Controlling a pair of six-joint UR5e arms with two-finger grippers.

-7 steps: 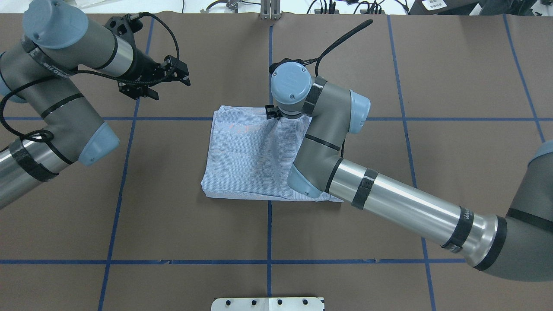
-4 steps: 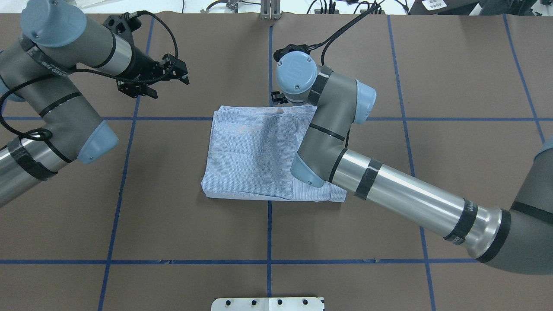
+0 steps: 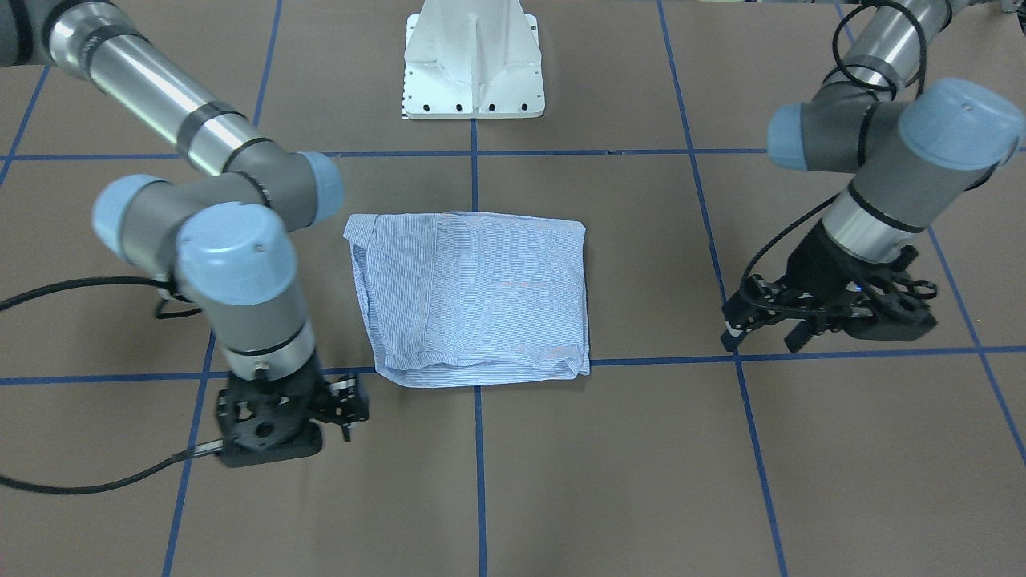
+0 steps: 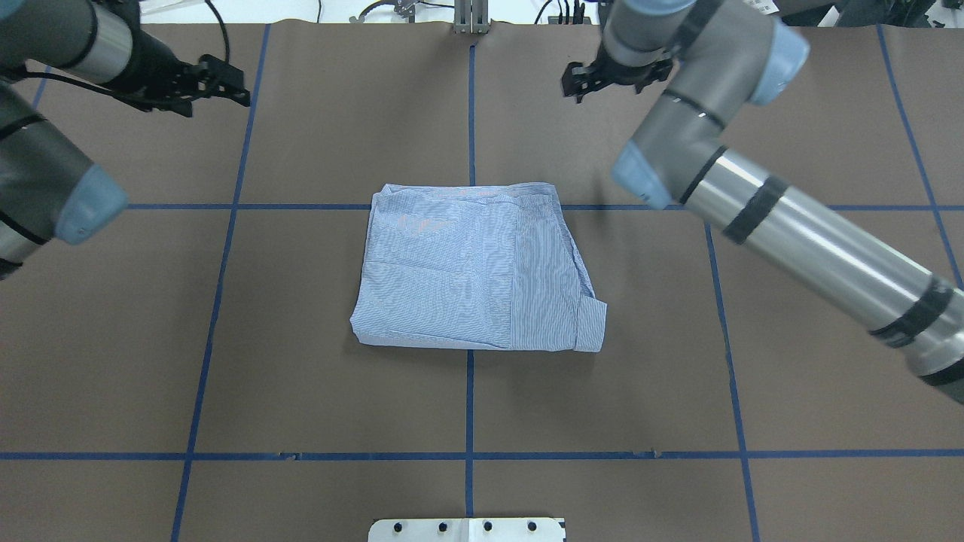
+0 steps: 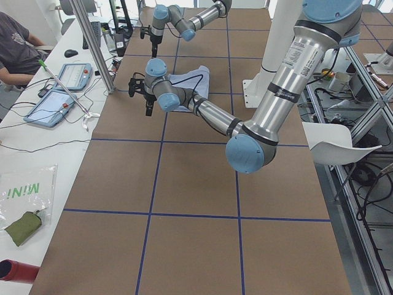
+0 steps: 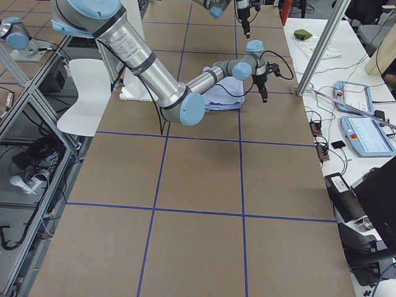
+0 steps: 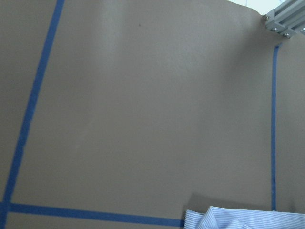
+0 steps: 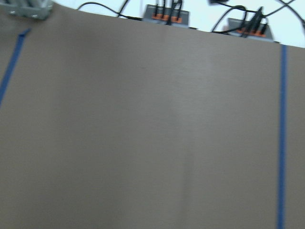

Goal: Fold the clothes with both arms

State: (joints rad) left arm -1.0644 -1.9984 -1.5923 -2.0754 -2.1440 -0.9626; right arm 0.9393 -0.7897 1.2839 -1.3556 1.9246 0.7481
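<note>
the left gripper (image 3: pixel 760 343) hangs above bare table (image 3: pixel 641 481), its two black claws spread wide, gripping nothing. the right gripper (image 3: pixel 350 409) is empty too, claws spread wide, touching no cloth. the shirt (image 3: pixel 473 296) lies between them, nearer the right gripper. it is a flat, roughly square folded packet of soft, finely striped light blue cloth, mildly wrinkled, on a matte brown cover crossed by blue tape lines (image 4: pixel 468 399). the overhead view shows a cuff (image 4: pixel 591 325) at one corner. the left wrist view catches only a rumpled shirt edge. the blurred right wrist view shows just cover and tape.
</note>
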